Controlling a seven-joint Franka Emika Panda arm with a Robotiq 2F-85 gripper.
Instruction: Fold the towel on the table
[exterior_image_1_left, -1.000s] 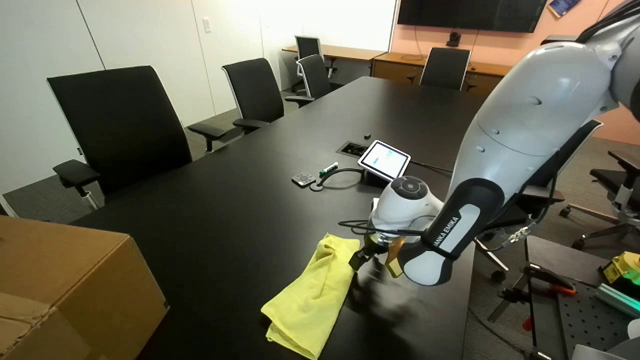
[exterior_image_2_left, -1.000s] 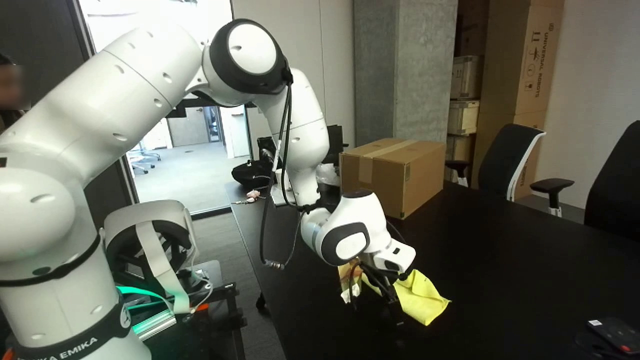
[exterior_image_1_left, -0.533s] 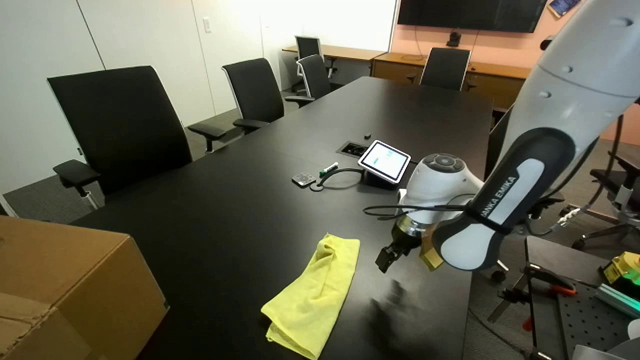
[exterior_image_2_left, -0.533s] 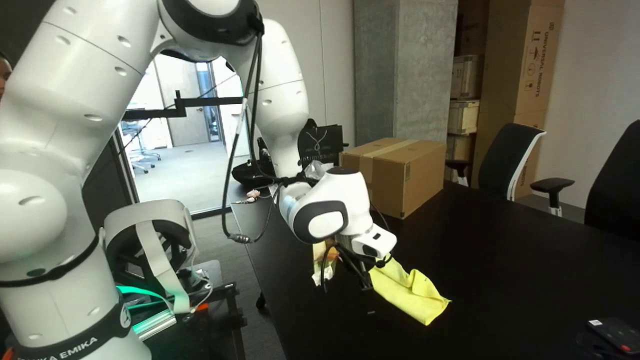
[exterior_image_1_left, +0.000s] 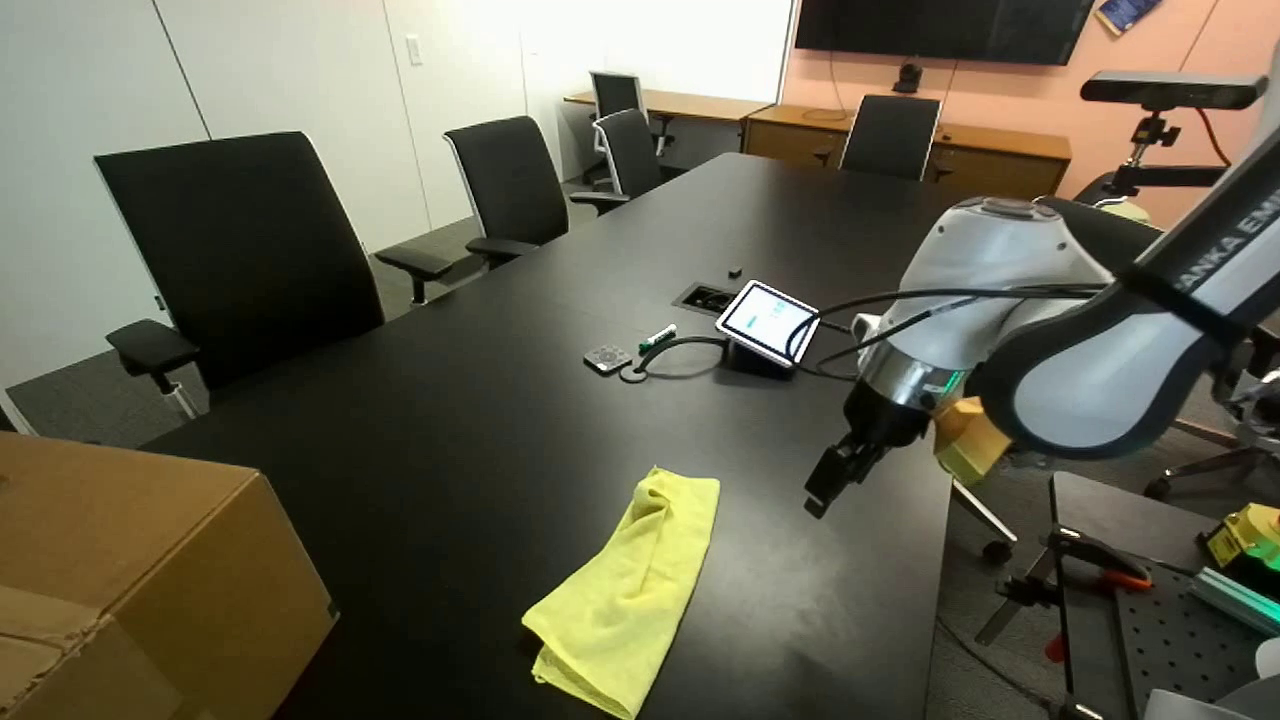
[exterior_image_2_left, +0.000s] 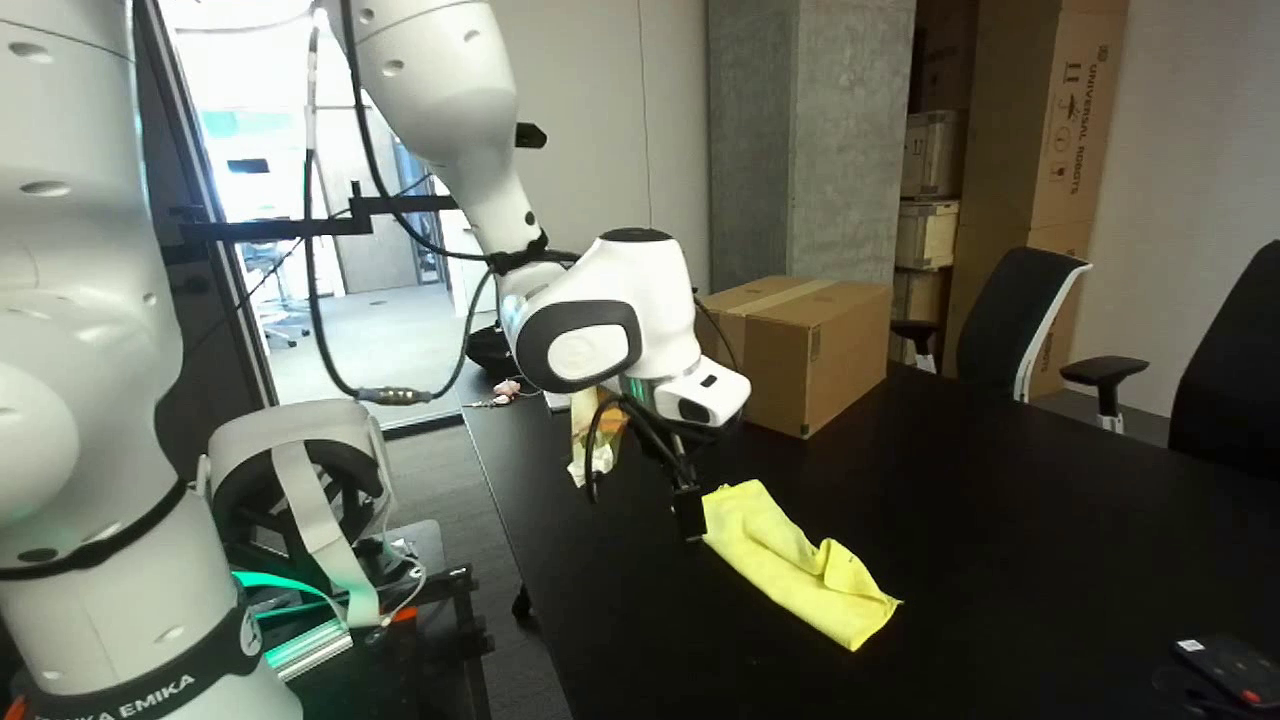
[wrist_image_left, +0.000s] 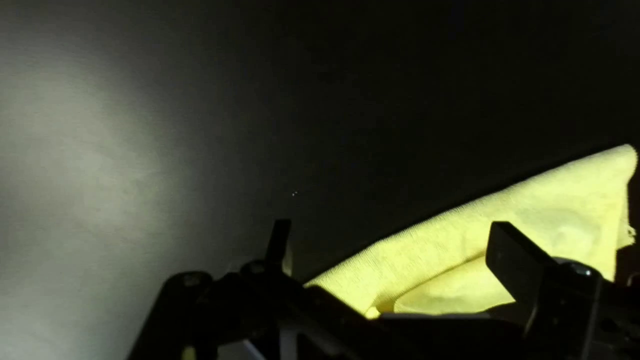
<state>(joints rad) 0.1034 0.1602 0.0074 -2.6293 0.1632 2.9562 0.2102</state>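
Two fingers (wrist_image_left: 517, 256) of your gripper (wrist_image_left: 391, 227) stand wide apart; it hangs raised over the table (exterior_image_1_left: 480, 450), between the towel (exterior_image_1_left: 630, 590) and the long edge nearest the arm's base (exterior_image_2_left: 150, 620); your towel lies as a creased strip, in from that edge, with a fold puckered up near one end; by the opposite long edge you have the cardboard box (exterior_image_2_left: 800, 350).
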